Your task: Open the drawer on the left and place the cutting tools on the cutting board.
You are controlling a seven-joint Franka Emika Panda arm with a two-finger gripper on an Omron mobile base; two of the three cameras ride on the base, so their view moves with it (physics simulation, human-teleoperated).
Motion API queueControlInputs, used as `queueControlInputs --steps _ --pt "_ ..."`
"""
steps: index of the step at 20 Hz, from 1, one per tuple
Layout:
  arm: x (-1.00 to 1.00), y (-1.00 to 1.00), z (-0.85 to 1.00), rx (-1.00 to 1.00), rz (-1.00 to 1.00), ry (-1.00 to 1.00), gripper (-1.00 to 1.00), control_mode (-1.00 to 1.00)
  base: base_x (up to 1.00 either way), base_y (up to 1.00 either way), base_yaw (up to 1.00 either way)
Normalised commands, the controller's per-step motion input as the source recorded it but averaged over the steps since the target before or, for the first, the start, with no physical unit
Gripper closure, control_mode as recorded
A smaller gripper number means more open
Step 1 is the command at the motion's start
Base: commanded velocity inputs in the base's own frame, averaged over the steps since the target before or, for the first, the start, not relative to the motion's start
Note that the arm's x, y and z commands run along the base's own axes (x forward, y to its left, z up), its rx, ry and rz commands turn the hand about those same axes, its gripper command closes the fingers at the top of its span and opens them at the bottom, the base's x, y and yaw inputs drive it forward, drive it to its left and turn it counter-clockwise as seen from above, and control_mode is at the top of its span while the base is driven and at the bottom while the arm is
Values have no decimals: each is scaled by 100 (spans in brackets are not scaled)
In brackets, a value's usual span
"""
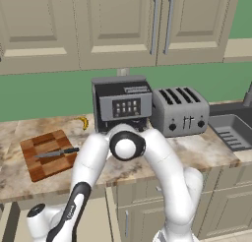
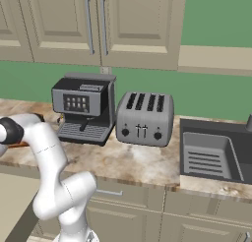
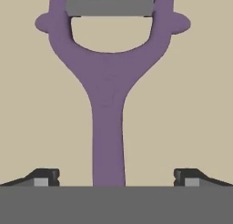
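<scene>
Gripper (image 3: pixel 116 177) spread wide, empty, at frame bottom | purple peeler (image 3: pixel 108 95) lay centred between our fingertips, so closing should catch its handle | cutting board (image 1: pixel 48 154) at left, knife (image 1: pixel 56 153) on it

A coffee machine (image 1: pixel 122 104) stands on the marble counter (image 1: pixel 206 150) against the green wall (image 1: pixel 44 91) — a four-slot toaster (image 1: pixel 180 110) just beside it. A dark sink (image 1: pixel 231 130) lies further along, near the toaster. A banana (image 1: pixel 84 122) lies near the machine's other side. Beige cabinets (image 1: pixel 118 24) hang above — vertical handles.
</scene>
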Motion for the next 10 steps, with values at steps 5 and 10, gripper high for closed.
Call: queueControlInputs --steps 5,10 --pt "0 0 -12 0 0 0 -100 -100 0 0 0" --pt "0 0 -14 0 0 0 -100 -100 0 0 0"
